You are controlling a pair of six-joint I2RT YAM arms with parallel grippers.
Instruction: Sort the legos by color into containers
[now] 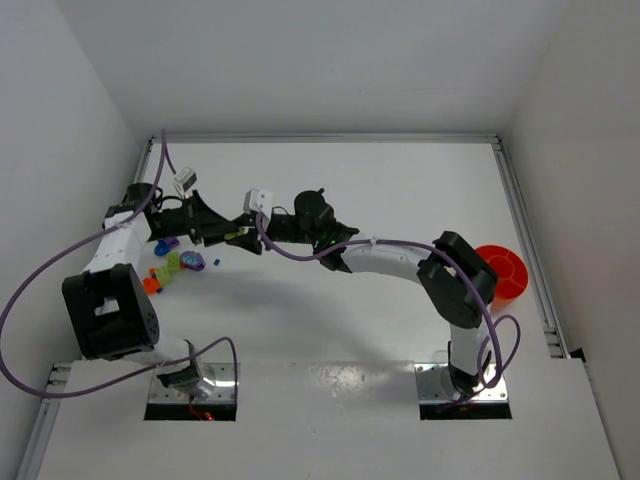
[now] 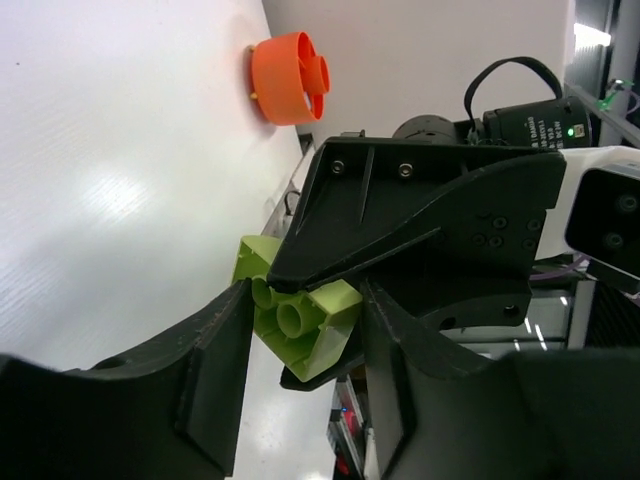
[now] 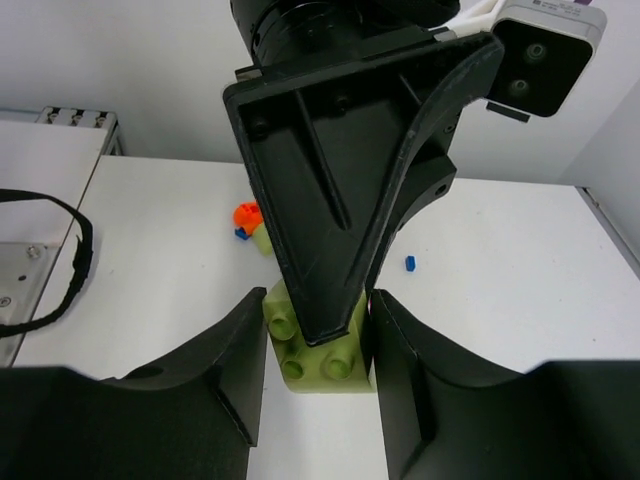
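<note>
A yellow-green lego (image 1: 238, 234) hangs above the table's left half, with both grippers on it. My left gripper (image 2: 303, 300) is opening around the lego (image 2: 310, 335), a finger at each side. My right gripper (image 3: 320, 330) grips the same brick (image 3: 320, 372) crosswise, its fingers (image 3: 240, 370) touching both flanks. Below lie more legos: purple (image 1: 165, 243), translucent green (image 1: 178, 263), orange (image 1: 152, 283) and a tiny blue one (image 1: 215, 262). The orange bowl with inner dividers (image 1: 503, 272) stands at the far right, behind the right arm's elbow, and shows in the left wrist view (image 2: 290, 78).
White walls close in the table on the left, back and right. A metal rail (image 1: 525, 230) runs along the right edge by the bowl. A purple cable (image 1: 40, 290) loops off the left arm. The right arm stretches across the table's middle.
</note>
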